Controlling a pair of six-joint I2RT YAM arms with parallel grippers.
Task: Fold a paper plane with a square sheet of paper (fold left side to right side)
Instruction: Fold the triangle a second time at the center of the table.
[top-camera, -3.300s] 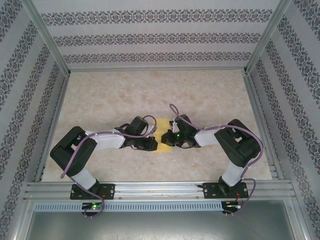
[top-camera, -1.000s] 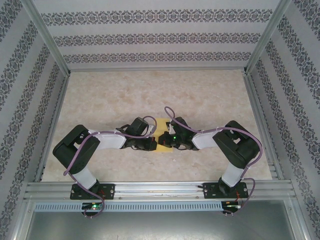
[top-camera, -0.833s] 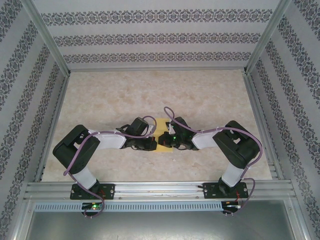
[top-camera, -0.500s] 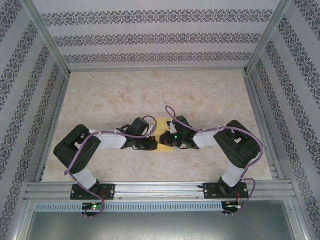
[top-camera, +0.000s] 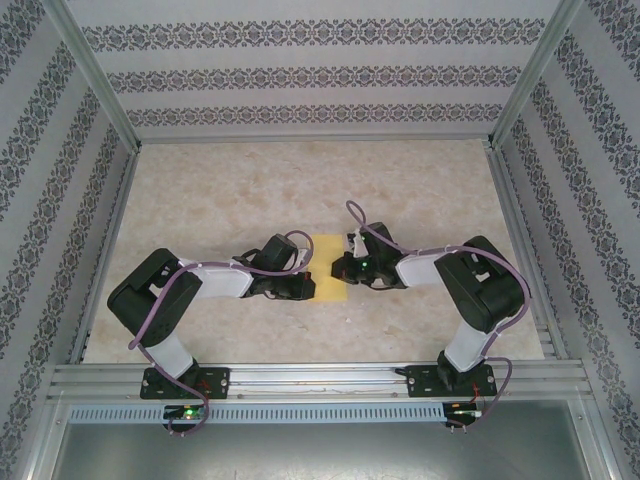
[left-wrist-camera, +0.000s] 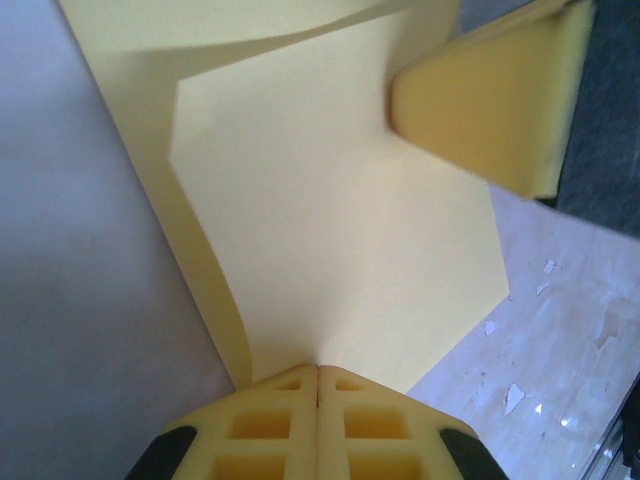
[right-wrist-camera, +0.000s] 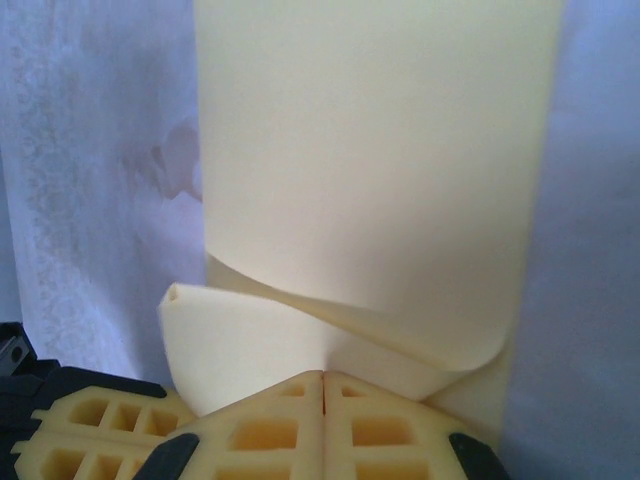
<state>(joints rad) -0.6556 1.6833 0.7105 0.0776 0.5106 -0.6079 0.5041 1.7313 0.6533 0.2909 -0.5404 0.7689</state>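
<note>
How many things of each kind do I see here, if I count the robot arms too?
yellow paper sheet: 1
robot arms, left and right: 2
Total: 3

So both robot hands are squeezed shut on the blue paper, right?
No, the sheet of paper is yellow, not blue; the top external view shows it. The rest is only half right: the left gripper and the right gripper are both shut, but only the left one grips it.
</note>
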